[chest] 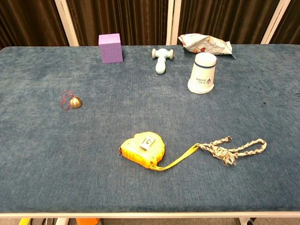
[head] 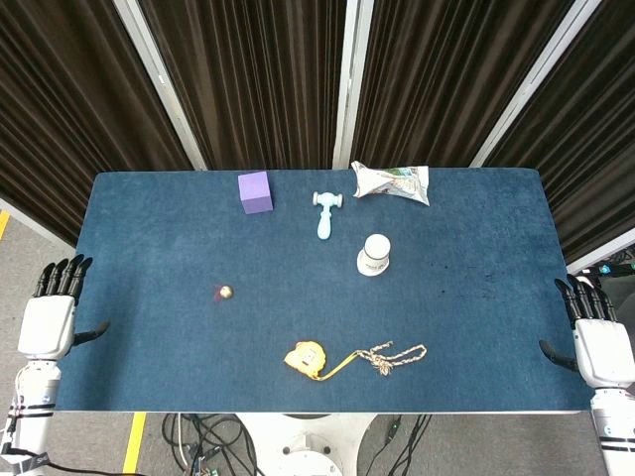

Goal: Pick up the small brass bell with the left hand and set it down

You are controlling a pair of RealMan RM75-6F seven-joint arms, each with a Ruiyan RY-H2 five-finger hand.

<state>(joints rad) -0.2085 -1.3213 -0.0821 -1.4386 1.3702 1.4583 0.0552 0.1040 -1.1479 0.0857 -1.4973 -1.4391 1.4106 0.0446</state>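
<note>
The brass bell (chest: 75,102) lies on its side on the left of the bench (head: 149,327), well apart from everything else. It looks small, light, hard and slippery, so pinching its rim or red loop seems best. The left hand (head: 55,307) and right hand (head: 595,332) hang released off the bench's side edges.
</note>
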